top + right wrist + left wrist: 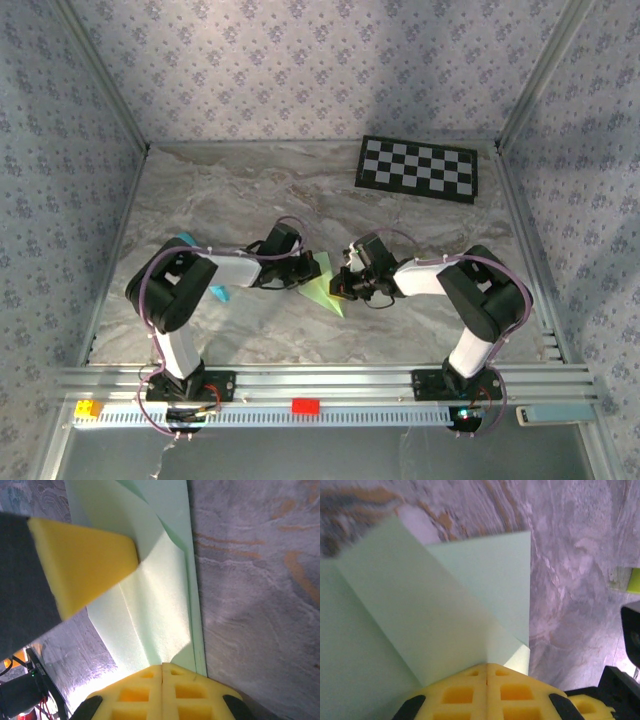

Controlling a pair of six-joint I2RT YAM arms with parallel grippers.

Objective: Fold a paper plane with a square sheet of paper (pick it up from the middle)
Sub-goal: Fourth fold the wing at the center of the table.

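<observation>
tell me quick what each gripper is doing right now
Left gripper: closed, pressing along the mint-green paper.
Right gripper: closed, pinching the same paper.

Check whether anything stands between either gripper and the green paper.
Nothing visible does. The left gripper and the right gripper are both closed right on the paper, whose folds run straight into them, with no other thing between.

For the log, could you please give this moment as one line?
phase: mid-fold | paper: creased, flaps folded | left jaws: shut, touching paper | right jaws: shut, touching paper
</observation>
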